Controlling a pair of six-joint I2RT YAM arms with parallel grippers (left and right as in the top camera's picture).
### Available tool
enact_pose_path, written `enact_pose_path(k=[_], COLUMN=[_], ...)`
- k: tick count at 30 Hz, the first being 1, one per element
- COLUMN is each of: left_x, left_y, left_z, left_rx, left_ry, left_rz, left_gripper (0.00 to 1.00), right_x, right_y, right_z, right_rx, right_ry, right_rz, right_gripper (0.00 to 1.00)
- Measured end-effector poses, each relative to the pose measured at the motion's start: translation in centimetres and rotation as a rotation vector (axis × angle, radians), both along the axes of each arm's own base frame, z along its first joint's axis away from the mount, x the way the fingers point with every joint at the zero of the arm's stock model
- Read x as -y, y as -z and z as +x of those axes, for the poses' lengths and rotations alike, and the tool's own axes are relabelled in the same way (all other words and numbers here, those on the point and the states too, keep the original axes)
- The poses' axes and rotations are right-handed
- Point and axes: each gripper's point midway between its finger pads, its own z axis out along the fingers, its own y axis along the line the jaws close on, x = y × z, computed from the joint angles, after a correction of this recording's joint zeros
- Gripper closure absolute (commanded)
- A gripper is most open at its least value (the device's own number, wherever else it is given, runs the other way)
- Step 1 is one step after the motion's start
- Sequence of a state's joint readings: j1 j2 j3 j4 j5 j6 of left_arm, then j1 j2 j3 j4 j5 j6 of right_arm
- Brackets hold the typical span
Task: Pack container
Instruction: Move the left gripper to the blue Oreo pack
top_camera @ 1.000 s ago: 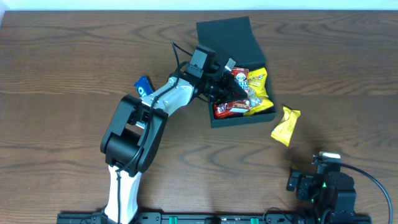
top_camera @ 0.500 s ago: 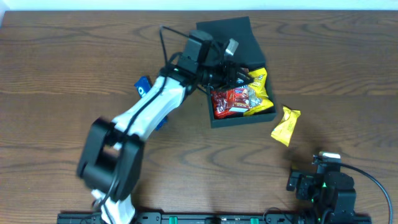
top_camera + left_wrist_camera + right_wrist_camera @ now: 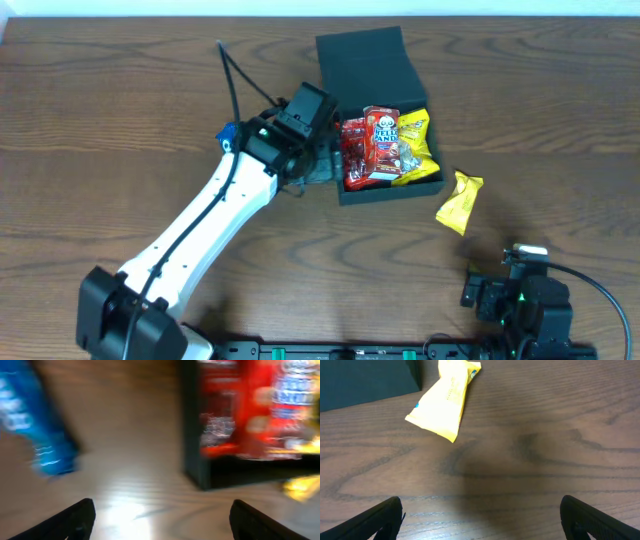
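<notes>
The tabletop [image 3: 120, 110] is carrying the container [image 3: 390, 192], which is sitting at 1 o'clock from centre, flap lid lying open toward 12, with red packets [image 3: 370, 150] and a yellow bag [image 3: 418, 145] inside. The left tool [image 3: 162, 504] is hovering just beside the container's 9 o'clock wall, fingers standing wide apart and empty. The right tool [image 3: 480, 505] is resting at 5 o'clock, likewise apart and empty. A loose yellow packet [image 3: 459, 201] is lying at the container's 4 o'clock, a blue packet [image 3: 42, 425] at its 9 o'clock.

L wrist view motion-blurred; container [image 3: 193, 435] cut off there; blue packet [image 3: 227, 136] mostly under L arm [image 3: 205, 218].
</notes>
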State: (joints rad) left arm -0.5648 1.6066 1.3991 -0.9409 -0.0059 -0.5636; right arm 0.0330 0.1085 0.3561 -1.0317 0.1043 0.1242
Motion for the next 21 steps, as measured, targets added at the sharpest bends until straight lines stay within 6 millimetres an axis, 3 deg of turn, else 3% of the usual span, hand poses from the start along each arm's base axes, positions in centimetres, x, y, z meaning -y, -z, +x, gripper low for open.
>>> enact_pose_path(k=[1,7,14,21], left_x=[-1.0,-6.0,-11.3,-13.1], left_y=[-0.2,-0.8,3.6,6.5], left_z=[-0.2,-1.3,-1.1,1.4], left_rx=[0.007,0.051,-0.001,-0.040], left_ry=[-0.016,-0.212,-0.470,-0.574], left_rz=[0.041,0.109,0.116,0.073], left_gripper=[0.03,0.05,0.05,0.04], right_x=[0.0,0.0,0.0,0.0], right_y=[0.0,0.0,0.0,0.0], right_z=[0.0,0.0,0.0,0.0], right_rx=[0.000,0.000,0.000,0.000], right_ry=[0.000,0.000,0.000,0.000], right_rz=[0.000,0.000,0.000,0.001], right_gripper=[0.01,0.01,0.01,0.01])
